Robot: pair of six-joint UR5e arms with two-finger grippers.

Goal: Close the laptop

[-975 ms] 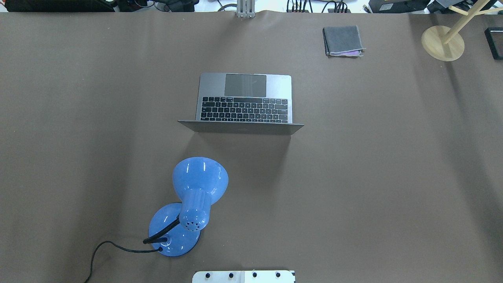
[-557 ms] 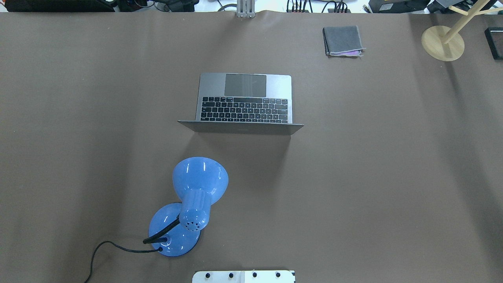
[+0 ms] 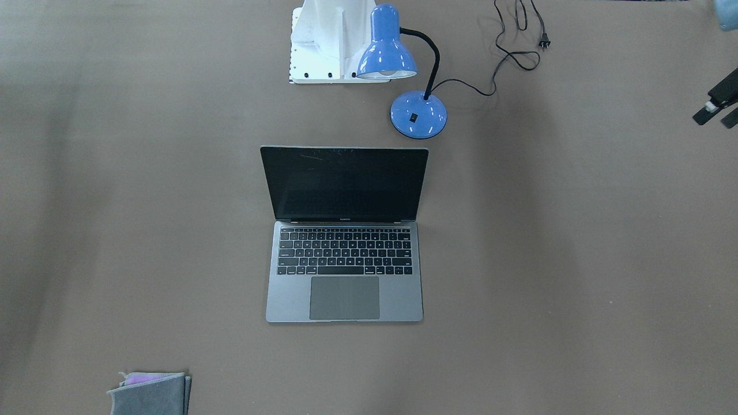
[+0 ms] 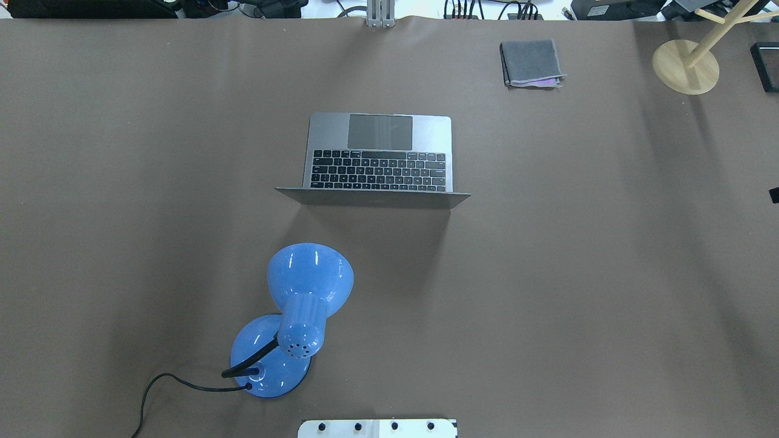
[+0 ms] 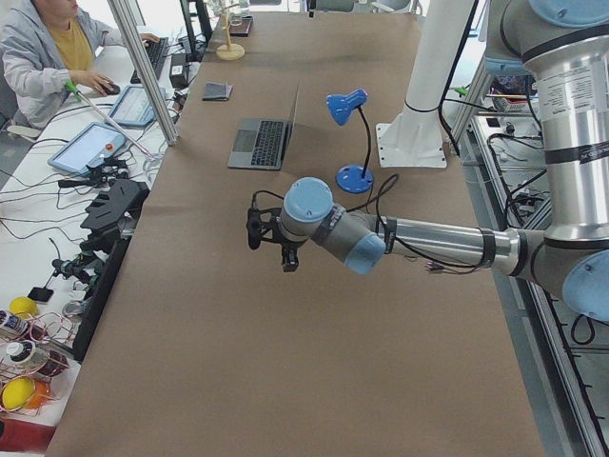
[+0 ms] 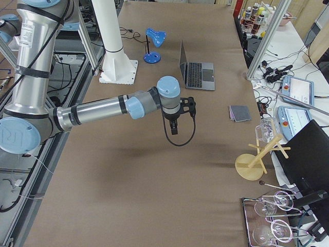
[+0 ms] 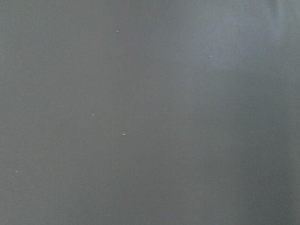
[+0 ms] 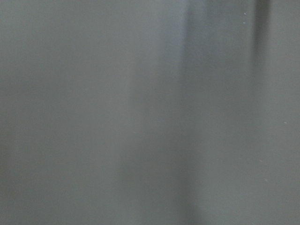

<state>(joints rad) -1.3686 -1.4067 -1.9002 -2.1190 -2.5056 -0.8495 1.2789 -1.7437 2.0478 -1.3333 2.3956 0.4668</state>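
The slim grey laptop (image 4: 378, 155) stands open in the middle of the table, its dark screen (image 3: 344, 184) upright and facing away from the robot. It also shows in the side views (image 5: 265, 143) (image 6: 198, 74). My left gripper (image 3: 715, 118) hangs above the table far off to the laptop's side, cut by the frame edge; I cannot tell whether it is open or shut. It also shows in the exterior left view (image 5: 285, 259). My right gripper (image 4: 774, 195) is only a black sliver at the overhead view's right edge, and its state is unclear. Both wrist views show only bare table.
A blue desk lamp (image 4: 304, 304) with a black cord stands between the robot base (image 4: 377, 427) and the laptop lid. A folded grey cloth (image 4: 530, 62) lies at the far right. A wooden stand (image 4: 686, 66) and a black object (image 4: 767, 64) sit at the far right corner.
A black tip of the right gripper has come into the overhead view at its right edge. The laptop and lamp have not moved.
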